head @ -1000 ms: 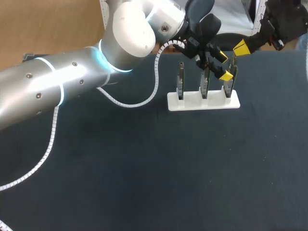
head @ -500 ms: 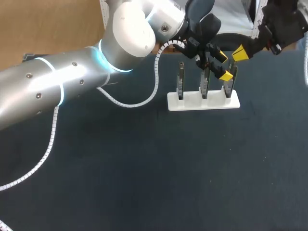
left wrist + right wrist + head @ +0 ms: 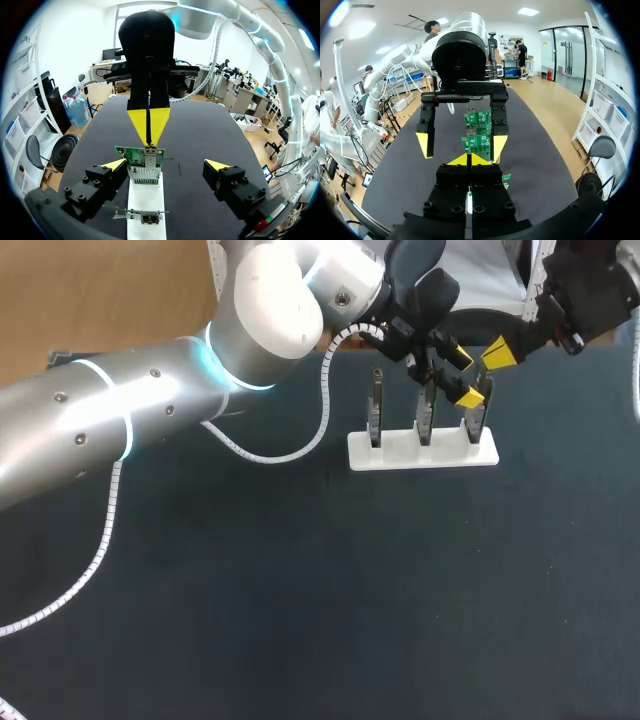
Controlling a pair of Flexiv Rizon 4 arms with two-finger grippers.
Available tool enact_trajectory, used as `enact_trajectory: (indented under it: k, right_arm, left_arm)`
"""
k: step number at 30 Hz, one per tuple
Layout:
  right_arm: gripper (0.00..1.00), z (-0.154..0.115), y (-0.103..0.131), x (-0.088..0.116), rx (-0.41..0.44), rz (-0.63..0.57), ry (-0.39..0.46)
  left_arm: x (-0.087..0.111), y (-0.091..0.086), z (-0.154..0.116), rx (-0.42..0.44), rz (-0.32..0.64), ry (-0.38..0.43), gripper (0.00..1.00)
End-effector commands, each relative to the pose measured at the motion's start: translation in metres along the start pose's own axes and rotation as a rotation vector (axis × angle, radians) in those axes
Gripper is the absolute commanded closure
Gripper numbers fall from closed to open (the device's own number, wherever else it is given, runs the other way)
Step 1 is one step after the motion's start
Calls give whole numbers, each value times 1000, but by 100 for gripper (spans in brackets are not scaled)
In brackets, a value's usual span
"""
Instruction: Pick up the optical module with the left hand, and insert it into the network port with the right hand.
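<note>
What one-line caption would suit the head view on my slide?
The left gripper, open, at a white stand of three upright boards; the right gripper, shut, close by.

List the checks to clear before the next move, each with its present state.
1. Left gripper open: ok.
2. Green board between its fingers, untouched: ok.
3. Right gripper clear of that board: not ok. Its shut tips hang right at the board's top edge.
4. Optical module in either gripper: none.
5. White rack flat on the table, boards upright: ok.
</note>
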State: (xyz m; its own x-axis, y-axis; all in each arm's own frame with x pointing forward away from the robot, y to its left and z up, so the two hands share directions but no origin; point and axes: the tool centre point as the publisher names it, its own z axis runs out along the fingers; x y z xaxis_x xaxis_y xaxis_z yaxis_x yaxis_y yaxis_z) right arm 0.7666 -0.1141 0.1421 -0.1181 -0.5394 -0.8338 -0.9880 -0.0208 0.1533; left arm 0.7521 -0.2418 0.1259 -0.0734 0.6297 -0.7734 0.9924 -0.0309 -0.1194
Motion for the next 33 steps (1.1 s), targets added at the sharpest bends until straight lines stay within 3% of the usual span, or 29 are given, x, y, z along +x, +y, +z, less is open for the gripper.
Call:
enact_trajectory:
  k: [1, 16, 33]
  right_arm:
    - [100, 3, -2, 7, -3, 5, 1]
    - [100, 7, -3, 11, 3, 24, -6]
    - [100, -11, -9, -9, 52, -21, -59]
  left_arm:
    - [-1, 2, 1, 5, 1, 4, 0]
    - [-1, 2, 1, 5, 1, 4, 0]
    - [-3, 4, -1, -12, 1, 0, 0]
